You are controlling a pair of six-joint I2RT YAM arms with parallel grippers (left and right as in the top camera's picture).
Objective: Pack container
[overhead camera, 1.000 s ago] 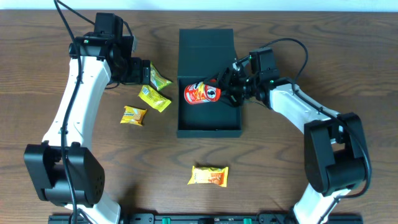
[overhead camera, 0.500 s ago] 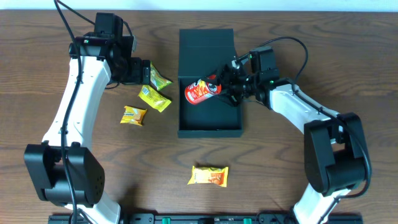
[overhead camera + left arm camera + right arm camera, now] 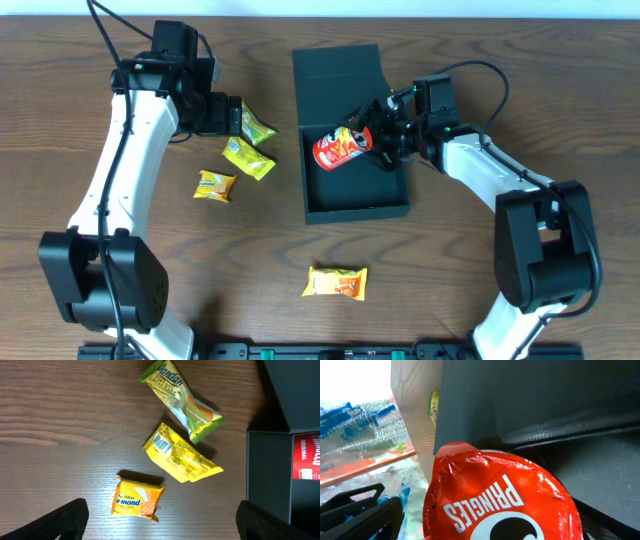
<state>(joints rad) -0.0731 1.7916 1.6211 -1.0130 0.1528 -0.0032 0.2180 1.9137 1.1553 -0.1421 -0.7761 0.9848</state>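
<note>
The container (image 3: 357, 212) sits mid-way across the worktop (image 3: 450, 290), with the Pringles can (image 3: 340, 148) lying askew inside. The right gripper (image 3: 378, 140) has its jaws seemingly released beside the can. The left gripper (image 3: 228, 117) has its jaws gaping empty over the snack packets (image 3: 248, 158). The right arm should rise straight up so it doesn't drag the box.

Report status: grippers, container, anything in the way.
Left gripper open over three packets. Right gripper open at the Pringles can, which is in the container. Lid open. Nothing blocking; fourth packet outside.
</note>
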